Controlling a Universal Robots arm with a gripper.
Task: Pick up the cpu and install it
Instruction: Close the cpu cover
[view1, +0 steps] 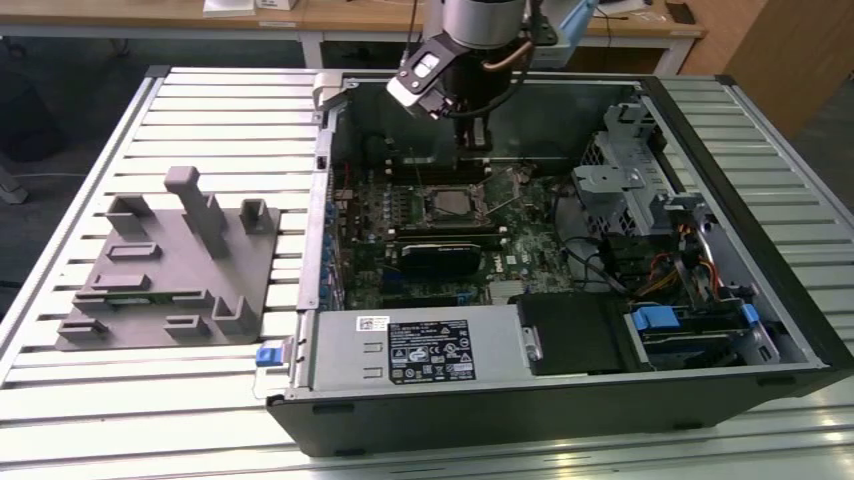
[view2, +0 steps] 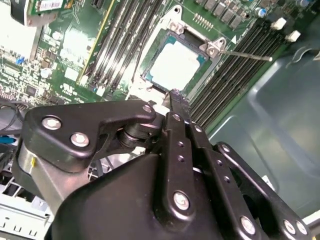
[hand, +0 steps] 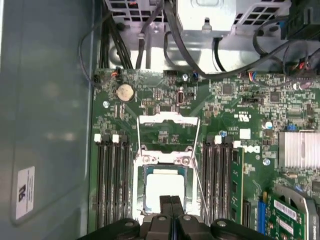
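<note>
The cpu (view2: 175, 65) is a pale silvery square lying flat in the motherboard socket (view1: 447, 207), and it also appears in the first wrist view (hand: 164, 184). The socket's metal load plate (hand: 167, 120) is swung open, and its thin lever (view2: 245, 54) stands free. My gripper (view2: 173, 96) hangs well above the cpu, its two dark fingers pressed together with nothing between them. The first wrist view shows the gripper (hand: 171, 201) over the chip's edge. In the exterior view the gripper (view1: 474, 150) reaches down into the open computer case.
Memory slots (hand: 112, 185) flank the socket on both sides. A finned heatsink (hand: 300, 149) sits nearby. The white-labelled power supply (view1: 414, 345) and a drive cage (view1: 641, 185) fill the case's front and right. A grey fixture block (view1: 174, 270) stands on the slatted table (view1: 214, 110).
</note>
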